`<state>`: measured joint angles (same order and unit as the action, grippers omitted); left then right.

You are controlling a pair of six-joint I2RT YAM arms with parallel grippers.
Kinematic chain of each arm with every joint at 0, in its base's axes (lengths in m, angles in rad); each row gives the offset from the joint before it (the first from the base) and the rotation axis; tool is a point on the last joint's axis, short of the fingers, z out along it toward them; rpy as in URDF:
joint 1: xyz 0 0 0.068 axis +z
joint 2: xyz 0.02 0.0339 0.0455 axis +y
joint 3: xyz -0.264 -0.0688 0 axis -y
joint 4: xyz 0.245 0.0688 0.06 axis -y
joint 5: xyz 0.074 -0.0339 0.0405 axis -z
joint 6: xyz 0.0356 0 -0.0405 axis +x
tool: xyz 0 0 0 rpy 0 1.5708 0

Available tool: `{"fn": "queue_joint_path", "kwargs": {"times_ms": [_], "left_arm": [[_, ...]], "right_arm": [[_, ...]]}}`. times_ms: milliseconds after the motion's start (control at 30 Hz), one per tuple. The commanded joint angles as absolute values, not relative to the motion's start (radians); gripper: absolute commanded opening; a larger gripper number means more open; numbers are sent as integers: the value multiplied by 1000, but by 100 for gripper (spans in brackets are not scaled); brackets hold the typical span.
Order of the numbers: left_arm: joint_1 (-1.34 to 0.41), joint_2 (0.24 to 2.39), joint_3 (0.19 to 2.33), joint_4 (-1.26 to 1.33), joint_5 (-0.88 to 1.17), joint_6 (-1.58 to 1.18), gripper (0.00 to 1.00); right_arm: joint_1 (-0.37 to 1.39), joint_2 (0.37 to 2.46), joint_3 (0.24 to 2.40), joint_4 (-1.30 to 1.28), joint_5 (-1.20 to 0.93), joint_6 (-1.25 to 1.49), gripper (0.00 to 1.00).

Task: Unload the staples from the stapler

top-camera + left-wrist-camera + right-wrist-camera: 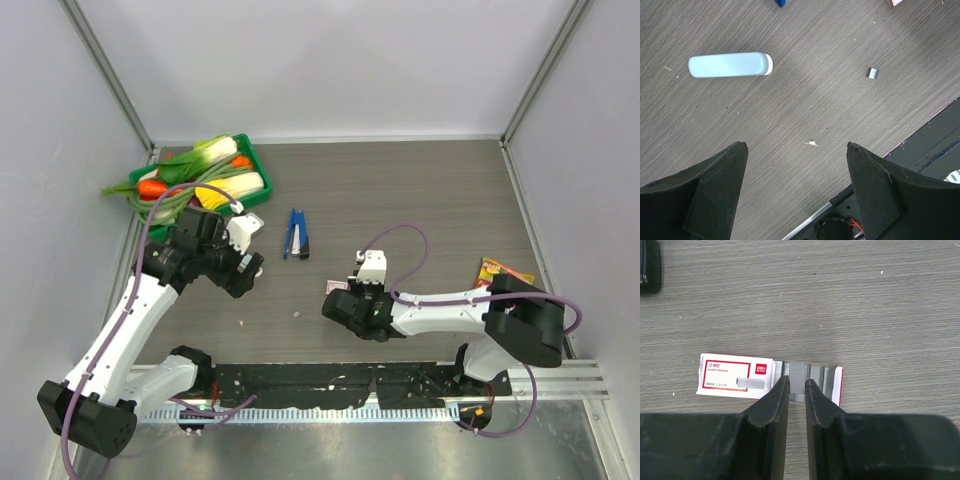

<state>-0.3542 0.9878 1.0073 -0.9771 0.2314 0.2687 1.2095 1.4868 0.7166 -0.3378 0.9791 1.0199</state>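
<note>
Your slim dark-blue stapler (296, 235) lies on the grey wood-grain worktop (420, 200), to the right of the green plastic tray (258, 159) of toy vegetables. It sits between the two arms, and neither tool touches it. In the top view its blue body and its black and silver inner part look splayed apart at one end.

Your left tool (797, 146) hangs over bare worktop with its fingers spread wide and nothing between them. Ahead of it in the left wrist view you can see a pale teal rounded block (730, 65) lying flat. A tiny grey metal piece (873, 73) lies well apart from it, to the right.

Your right tool (797, 382) is drawn narrow, its two fingertips pressed to the sides of a grey strip of staples (797, 373). The strip sits at the open end of a white and red cardboard staple box (735, 375) that rests on the worktop.
</note>
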Motion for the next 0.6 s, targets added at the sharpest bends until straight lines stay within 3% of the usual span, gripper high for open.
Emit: {"fn": "queue_joint_path", "kwargs": {"times_ms": [0,567], "left_arm": [[-356,966,1017,-962,236,273,84],[-356,956,1005,-956,238,287,84]], "right_arm": [[1224,1523,761,-347,1049,1063,1],[1229,1588,781,-365,1074,1072,1]]}}
